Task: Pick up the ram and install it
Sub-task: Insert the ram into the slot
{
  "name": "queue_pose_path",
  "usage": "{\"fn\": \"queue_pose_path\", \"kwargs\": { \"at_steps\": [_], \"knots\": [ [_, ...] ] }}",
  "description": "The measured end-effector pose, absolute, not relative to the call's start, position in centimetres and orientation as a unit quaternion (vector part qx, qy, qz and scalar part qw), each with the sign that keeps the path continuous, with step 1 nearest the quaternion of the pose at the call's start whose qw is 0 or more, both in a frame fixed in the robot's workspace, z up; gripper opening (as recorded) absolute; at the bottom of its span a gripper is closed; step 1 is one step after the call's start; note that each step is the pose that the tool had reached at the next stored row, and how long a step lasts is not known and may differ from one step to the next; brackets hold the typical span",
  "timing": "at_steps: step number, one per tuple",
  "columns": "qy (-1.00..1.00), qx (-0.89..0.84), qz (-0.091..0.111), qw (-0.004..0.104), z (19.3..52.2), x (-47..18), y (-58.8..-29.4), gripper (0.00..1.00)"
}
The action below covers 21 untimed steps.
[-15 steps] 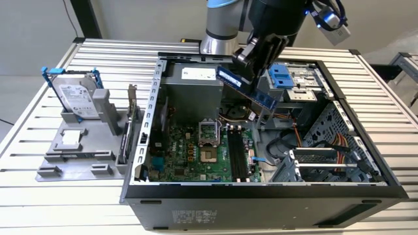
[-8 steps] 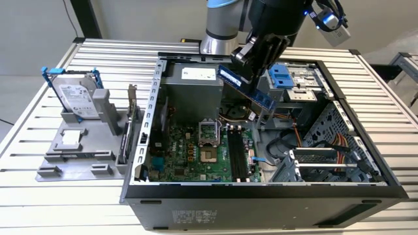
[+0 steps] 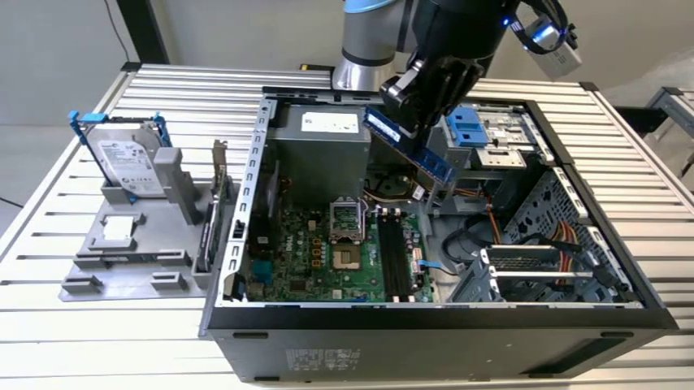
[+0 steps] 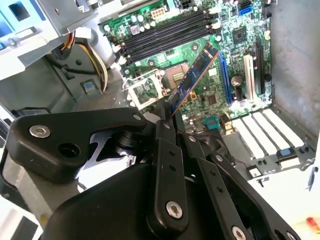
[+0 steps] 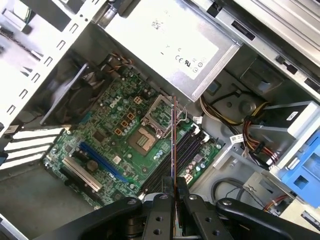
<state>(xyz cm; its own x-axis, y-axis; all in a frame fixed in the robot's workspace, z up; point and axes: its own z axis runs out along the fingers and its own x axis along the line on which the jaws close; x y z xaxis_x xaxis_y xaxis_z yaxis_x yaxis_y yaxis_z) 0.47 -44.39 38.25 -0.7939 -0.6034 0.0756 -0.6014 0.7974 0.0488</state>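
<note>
My gripper (image 3: pixel 404 114) is shut on the ram (image 3: pixel 410 148), a thin blue-green stick with black chips. It hangs tilted above the open computer case (image 3: pixel 434 321). In the second wrist view the ram (image 4: pixel 194 77) sticks out from between the black fingers (image 4: pixel 165 131), over the green motherboard (image 4: pixel 210 95). In the first wrist view the ram (image 5: pixel 173 142) shows edge-on, above the gripper (image 5: pixel 174 192), at an angle to the black memory slots (image 5: pixel 165 170). The memory slots (image 3: pixel 396 260) lie below the ram, well apart from it; the slots (image 4: pixel 165 37) look bare.
A silver hard drive in a blue bracket (image 3: pixel 128 161) stands on a grey holder (image 3: pixel 119 244) at the exterior view's left, with a card (image 3: pixel 217 203) beside it. Inside the case are the power supply (image 3: pixel 320 150), a blue drive cage (image 3: pixel 466 128) and loose cables (image 3: pixel 521 231).
</note>
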Motion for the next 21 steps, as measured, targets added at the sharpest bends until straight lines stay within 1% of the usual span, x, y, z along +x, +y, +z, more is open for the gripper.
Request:
{"fn": "queue_pose_path", "kwargs": {
  "at_steps": [21],
  "knots": [
    [-0.97,0.24,-0.015,0.043,38.25,0.47,-44.39,0.0]
  ]
}}
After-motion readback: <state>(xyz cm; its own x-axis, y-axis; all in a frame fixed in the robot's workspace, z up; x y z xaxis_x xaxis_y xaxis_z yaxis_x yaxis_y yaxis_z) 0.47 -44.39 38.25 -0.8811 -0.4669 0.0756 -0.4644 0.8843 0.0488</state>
